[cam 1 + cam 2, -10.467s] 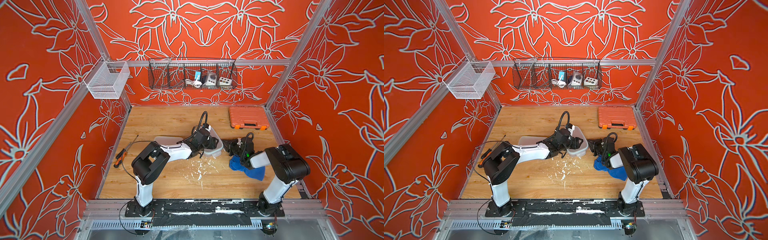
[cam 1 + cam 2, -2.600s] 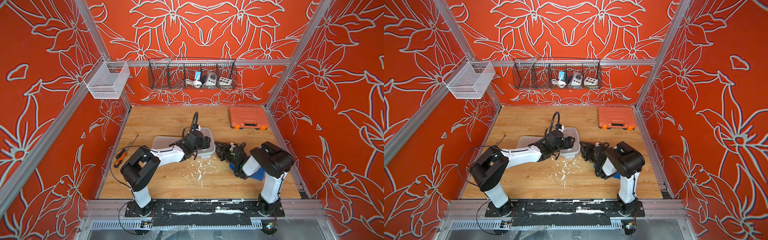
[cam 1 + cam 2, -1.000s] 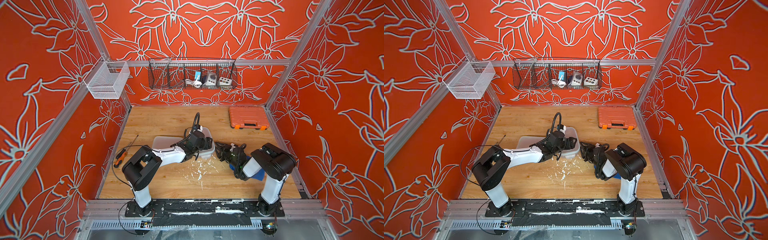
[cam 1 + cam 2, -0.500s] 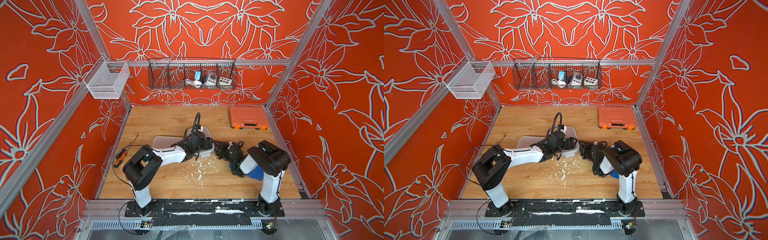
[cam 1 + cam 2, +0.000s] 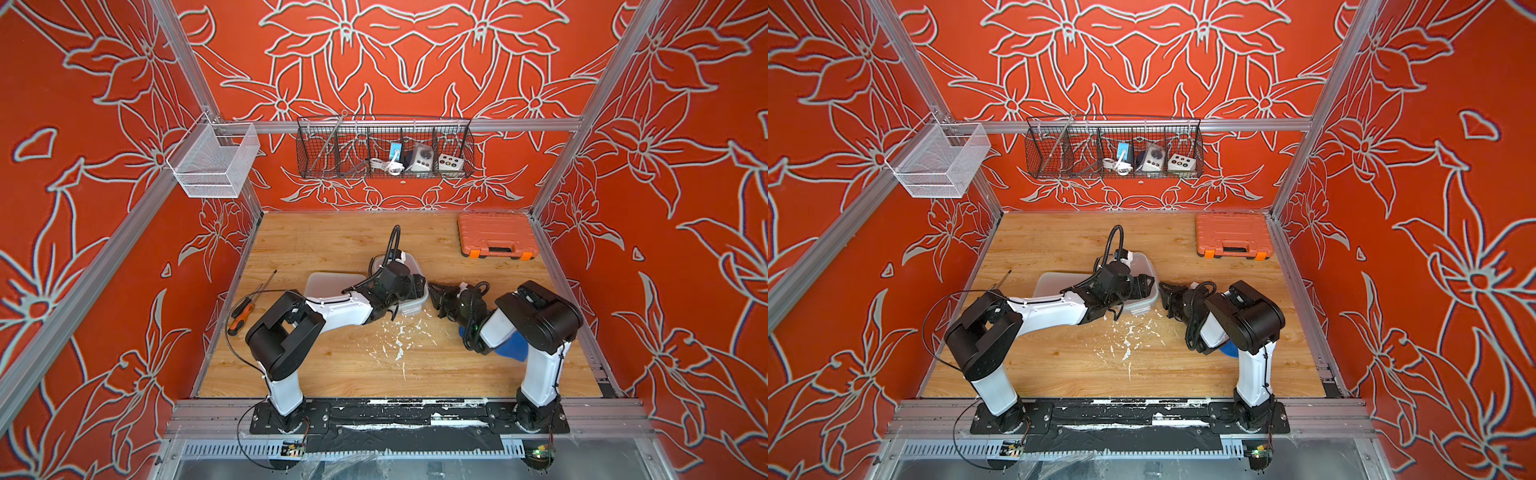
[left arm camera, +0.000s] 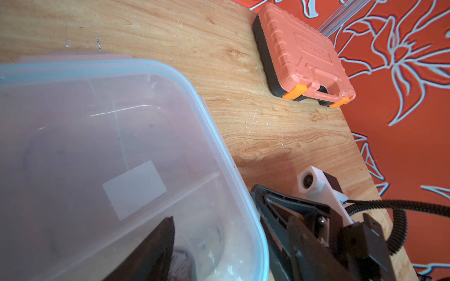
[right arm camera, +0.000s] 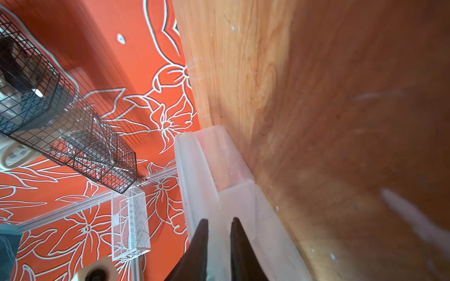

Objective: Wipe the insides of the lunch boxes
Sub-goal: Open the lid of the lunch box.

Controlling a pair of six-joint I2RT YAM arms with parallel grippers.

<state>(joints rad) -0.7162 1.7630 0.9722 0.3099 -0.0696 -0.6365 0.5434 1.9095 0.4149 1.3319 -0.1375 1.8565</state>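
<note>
Nothing legible; white label (image 6: 134,189) on translucent clear plastic lunch box (image 6: 73,109) blank; embossing on orange plastic tool case (image 6: 304,56) too blurred.

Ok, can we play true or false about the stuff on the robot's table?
1. The orange case is closed. True.
2. The blue cloth is inside the lunch box. False: it lies on the table by the right arm, outside the box.
3. A screwdriver lies near the table's left edge. True.
4. The black wire basket on the back wall is empty. False: it holds a cable and a few small gadgets.
5. White bits are scattered on the table. True.
</note>
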